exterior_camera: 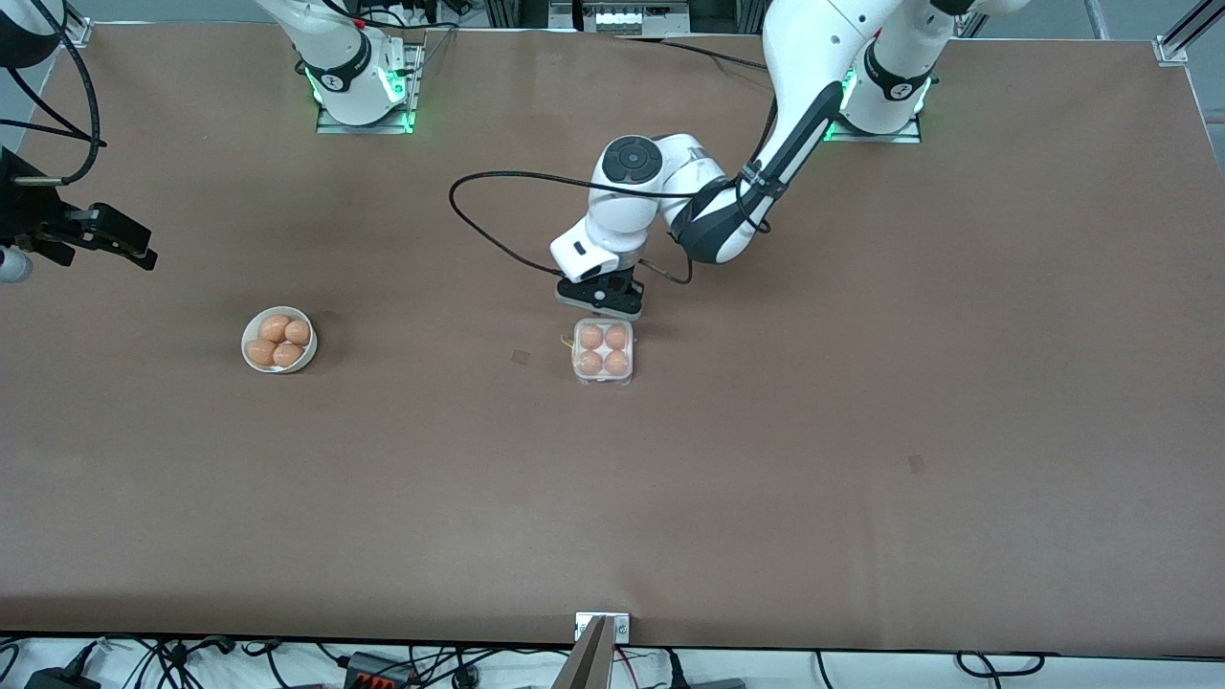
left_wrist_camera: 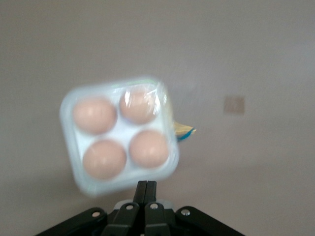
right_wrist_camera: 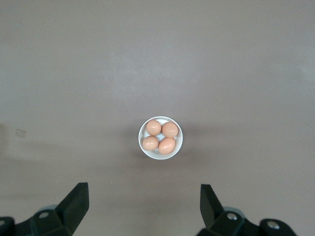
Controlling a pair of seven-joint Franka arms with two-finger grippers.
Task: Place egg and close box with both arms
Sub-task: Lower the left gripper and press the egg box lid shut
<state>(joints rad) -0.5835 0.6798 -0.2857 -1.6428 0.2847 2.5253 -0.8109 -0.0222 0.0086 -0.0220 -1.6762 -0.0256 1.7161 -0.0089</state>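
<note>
Clear plastic catches the light over the box (exterior_camera: 603, 351), which sits on the brown surface (exterior_camera: 861, 431) around the middle, all four cells filled with tan-orange eggs and the transparent lid lying down over them. A shiny glare streaks across one egg (left_wrist_camera: 139, 105) under the lid in the left wrist view, and a small yellow-and-blue tag (left_wrist_camera: 182, 131) pokes out at one edge of the box.

The left gripper (exterior_camera: 601, 296) hangs just above the surface right beside the box, on the side toward the robots' bases. Its fingers (left_wrist_camera: 146, 192) are pressed together with no gap showing and nothing between them, their tips right at the box's edge; whether they actually touch the plastic is hard to say.

Over at the right arm's end of the table, the right gripper (exterior_camera: 100, 233) waits up in the air at the edge of the front view. Its fingers (right_wrist_camera: 76, 202) are spread wide apart, empty, with the white bowl (right_wrist_camera: 160, 155) framed between them down below. That bowl rests on the surface well apart from the box, carrying four more eggs (exterior_camera: 278, 342) clustered together.

A small square patch (exterior_camera: 520, 357) marks the surface near the box, toward the bowl.
</note>
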